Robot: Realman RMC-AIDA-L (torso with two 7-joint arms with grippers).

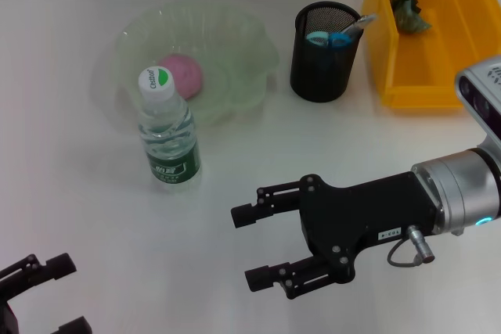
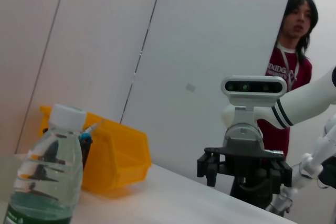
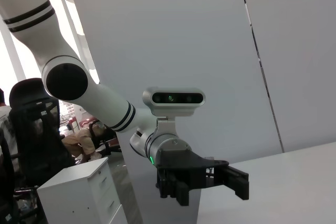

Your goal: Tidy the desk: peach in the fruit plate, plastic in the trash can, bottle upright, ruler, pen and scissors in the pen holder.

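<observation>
Reading near to far: left gripper (image 1: 43, 295) sits parked at the near left desk edge, fingers apart, nothing in them; right gripper (image 1: 262, 244) hovers low over the near-centre of the desk (image 1: 102, 224), jaws wide open and empty, fingers pointing toward the robot's left. Next out, the bottle (image 1: 167, 132) stands upright, long axis vertical, white cap up, green label at the base, just in front of the fruit plate (image 1: 243, 52). Peach (image 1: 182, 76) lies inside that plate, behind the bottle. Pen holder (image 1: 322, 56) is to the right of the plate; scissors (image 1: 327, 38) handles and the pen (image 1: 356, 24) tip poke out of it, pen leaning toward the far right. Ruler can't be made out in the holder or on the desk. Farthest right, the trash can (image 1: 391, 52) holds the plastic (image 1: 410, 13). Judgement: task looks essentially done, ruler unconfirmed.
</observation>
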